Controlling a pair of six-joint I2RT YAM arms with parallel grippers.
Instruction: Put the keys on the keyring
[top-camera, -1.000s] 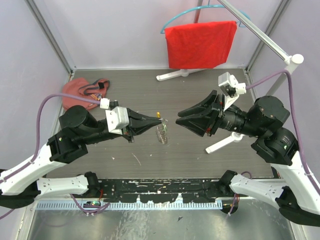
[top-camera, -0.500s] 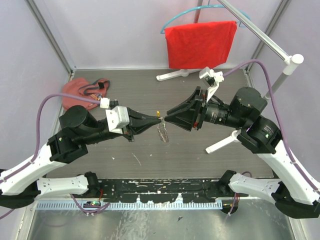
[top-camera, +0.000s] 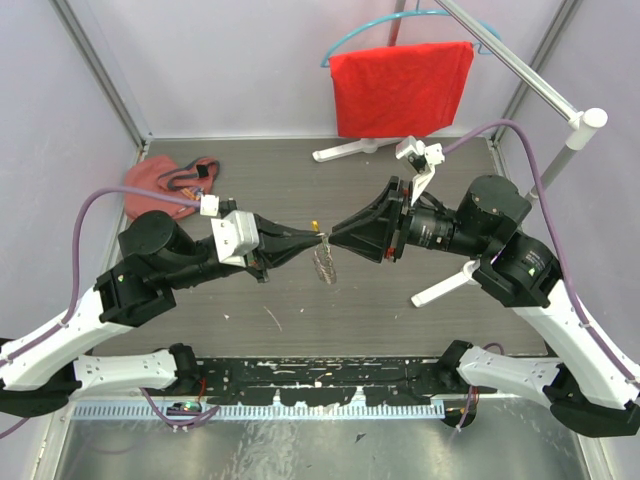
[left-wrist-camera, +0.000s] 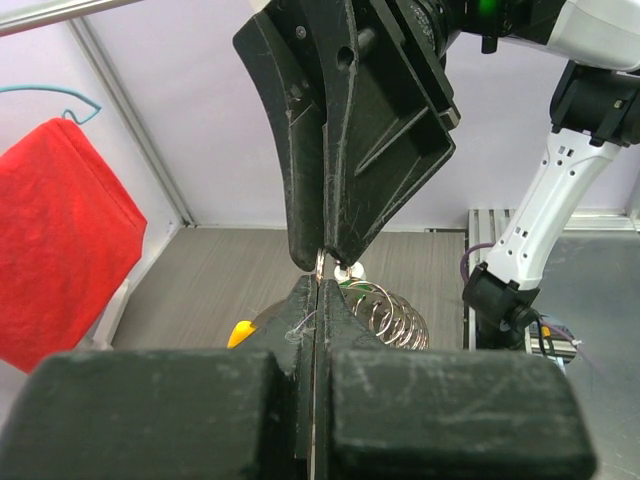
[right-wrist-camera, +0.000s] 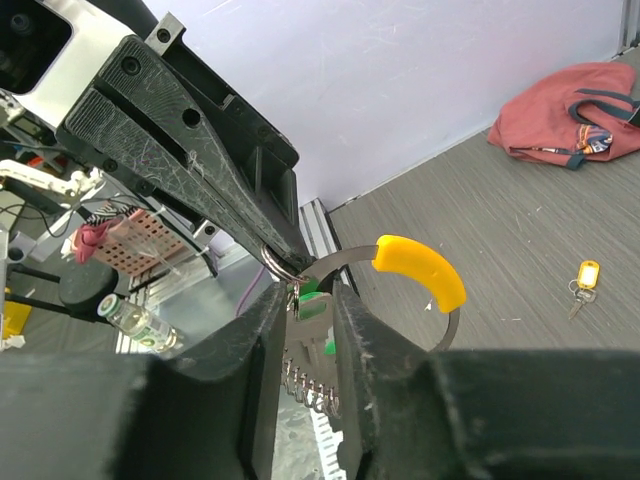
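- Since a second ago the right gripper (top-camera: 338, 238) has swung in from the right and now stands tip to tip with the left gripper (top-camera: 316, 240), which has hardly shifted.
- Above mid-table the keyring (top-camera: 324, 262) hangs just under the two meeting tips. Its orange segment (right-wrist-camera: 420, 270) curves away to one side and its silvery coil (left-wrist-camera: 388, 315) dangles below.
- Left gripper: clamped fully together on the thin wire of the keyring, holding it up off the table.
- Right gripper: jaws only narrowly apart, closing in on the wire end of the keyring.
- Step in hand, as I judge it: taking hold of the ring wire with the right gripper too. Whether the green key's hole is already past the wire end is too small to tell.
- Next move calls for the right gripper to close on the wire while the left side holds firm.
- A small key with a yellow tag (right-wrist-camera: 585, 275) lies on the table, well apart, near the red pouch (right-wrist-camera: 565, 110); it looks not yet threaded.
- Writing: none readable; the tag looks blank and no brand shows.
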